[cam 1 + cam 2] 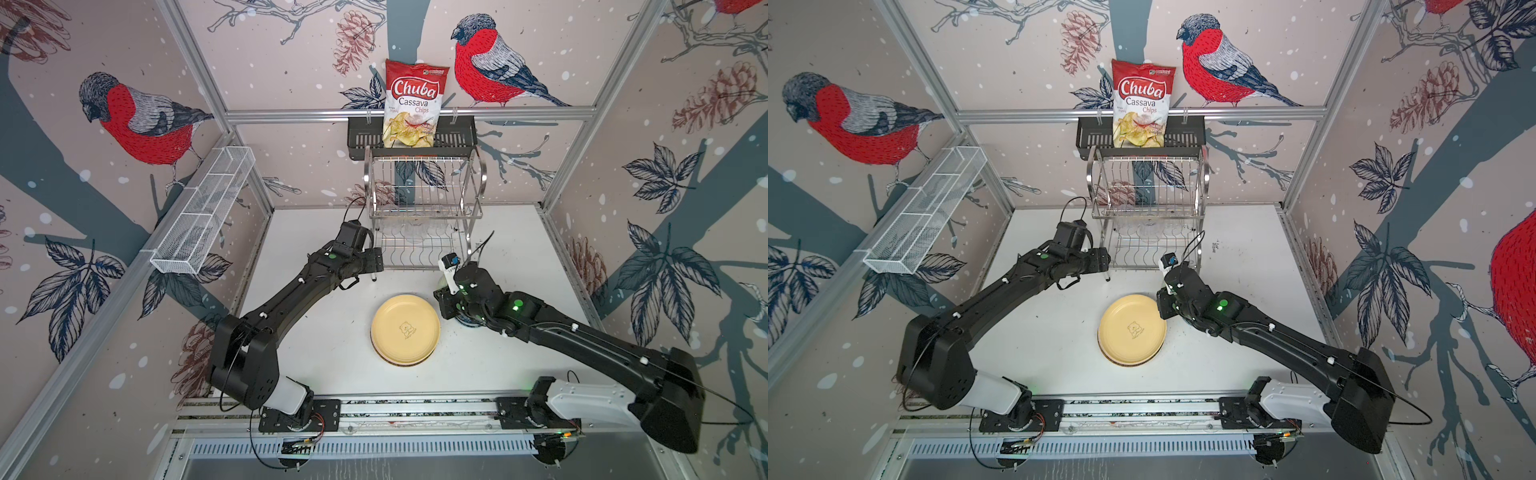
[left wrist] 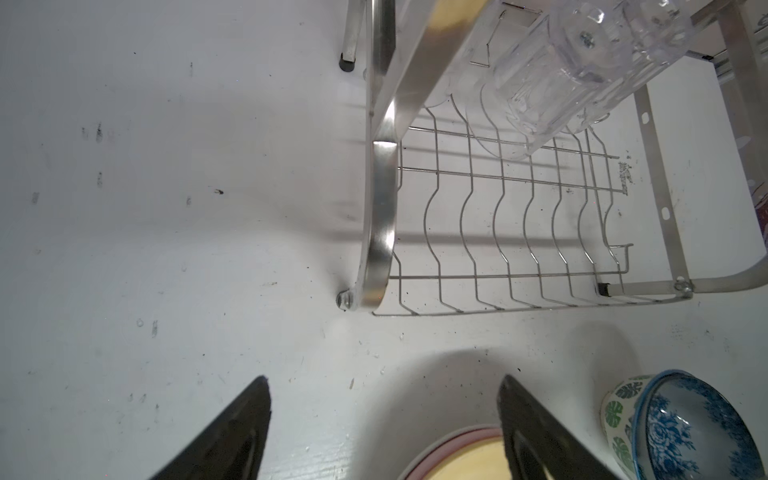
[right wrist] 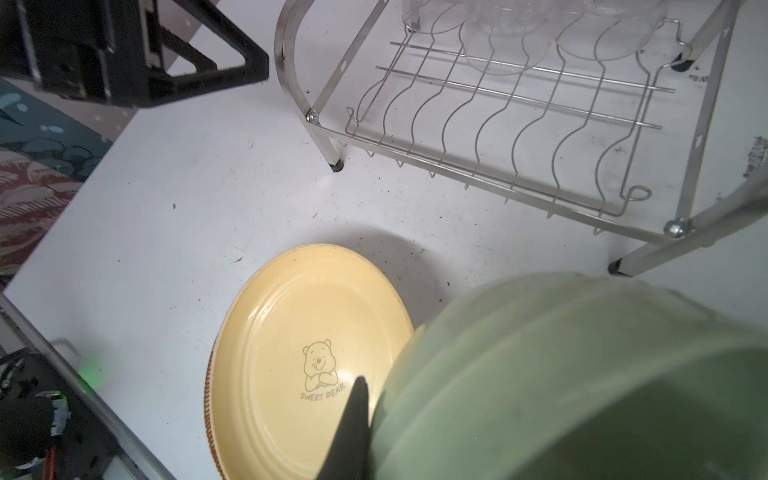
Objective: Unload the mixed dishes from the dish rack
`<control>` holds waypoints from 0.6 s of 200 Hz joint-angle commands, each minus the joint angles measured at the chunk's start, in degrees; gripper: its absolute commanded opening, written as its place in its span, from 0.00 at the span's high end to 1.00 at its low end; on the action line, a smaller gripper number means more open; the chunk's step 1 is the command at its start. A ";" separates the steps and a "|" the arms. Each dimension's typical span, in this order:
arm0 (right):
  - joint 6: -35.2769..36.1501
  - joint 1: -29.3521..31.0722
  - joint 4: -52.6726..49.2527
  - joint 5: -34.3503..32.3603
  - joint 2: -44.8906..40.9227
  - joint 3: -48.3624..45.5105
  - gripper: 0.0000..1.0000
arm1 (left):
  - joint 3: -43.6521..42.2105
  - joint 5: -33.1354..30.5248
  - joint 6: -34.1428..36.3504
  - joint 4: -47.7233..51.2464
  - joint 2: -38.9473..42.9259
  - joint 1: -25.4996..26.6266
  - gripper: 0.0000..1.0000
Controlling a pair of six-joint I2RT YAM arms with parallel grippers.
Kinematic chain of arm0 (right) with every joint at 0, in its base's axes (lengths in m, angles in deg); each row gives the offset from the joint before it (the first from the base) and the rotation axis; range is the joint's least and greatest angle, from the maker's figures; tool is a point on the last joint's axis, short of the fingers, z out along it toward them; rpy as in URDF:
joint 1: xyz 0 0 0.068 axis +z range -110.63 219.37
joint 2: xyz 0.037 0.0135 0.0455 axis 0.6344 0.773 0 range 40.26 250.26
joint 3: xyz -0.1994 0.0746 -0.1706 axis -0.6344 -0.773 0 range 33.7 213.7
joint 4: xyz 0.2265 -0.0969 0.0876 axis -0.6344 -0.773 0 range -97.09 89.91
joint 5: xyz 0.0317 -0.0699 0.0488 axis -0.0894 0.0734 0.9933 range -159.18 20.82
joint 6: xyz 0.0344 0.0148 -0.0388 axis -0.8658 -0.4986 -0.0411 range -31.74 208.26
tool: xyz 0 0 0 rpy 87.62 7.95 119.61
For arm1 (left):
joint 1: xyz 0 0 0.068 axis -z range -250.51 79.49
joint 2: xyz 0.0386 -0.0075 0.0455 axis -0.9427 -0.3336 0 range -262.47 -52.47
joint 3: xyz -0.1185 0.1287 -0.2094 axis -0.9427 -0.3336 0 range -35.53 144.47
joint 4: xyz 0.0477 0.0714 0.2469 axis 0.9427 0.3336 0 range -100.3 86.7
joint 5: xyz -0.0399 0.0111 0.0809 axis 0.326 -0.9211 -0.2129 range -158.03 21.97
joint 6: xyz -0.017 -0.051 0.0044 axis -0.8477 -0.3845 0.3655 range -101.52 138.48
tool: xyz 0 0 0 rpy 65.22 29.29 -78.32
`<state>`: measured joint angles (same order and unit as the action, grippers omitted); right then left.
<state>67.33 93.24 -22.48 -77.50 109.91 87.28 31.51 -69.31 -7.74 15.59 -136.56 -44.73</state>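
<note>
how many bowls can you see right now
3. The pale green bowl is gripped by the right gripper beside the yellow plate; the blue-white bowl sits nested in the leaf-print bowl on the table. None show in the dish rack.

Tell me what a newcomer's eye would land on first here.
The red-and-white chips bag stands in the black shelf basket on the back wall. Below it the steel dish rack gleams, and a cream-yellow plate tops a stack on the white table in front; a pale green bowl fills the right wrist view.
</note>
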 commanded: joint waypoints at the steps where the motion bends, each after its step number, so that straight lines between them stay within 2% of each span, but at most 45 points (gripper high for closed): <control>1: 5.25 2.43 -2.06 -6.50 1.89 3.19 1.00 | 0.80 0.06 1.20 3.63 2.24 0.66 0.16; 39: 9.77 7.78 -7.58 -12.95 6.34 7.39 1.00 | 0.58 1.26 1.19 8.31 8.26 1.38 0.15; 72: 13.53 12.73 -11.98 -17.77 8.00 10.48 1.00 | 4.03 2.59 2.89 15.01 11.45 1.38 0.12; 120: 17.68 19.37 -19.98 -20.04 10.39 15.22 1.00 | 8.30 9.89 4.35 18.51 11.60 1.38 0.11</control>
<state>81.08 109.96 -38.08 -93.89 119.59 100.24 38.11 -64.41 -5.07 30.89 -124.72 -43.37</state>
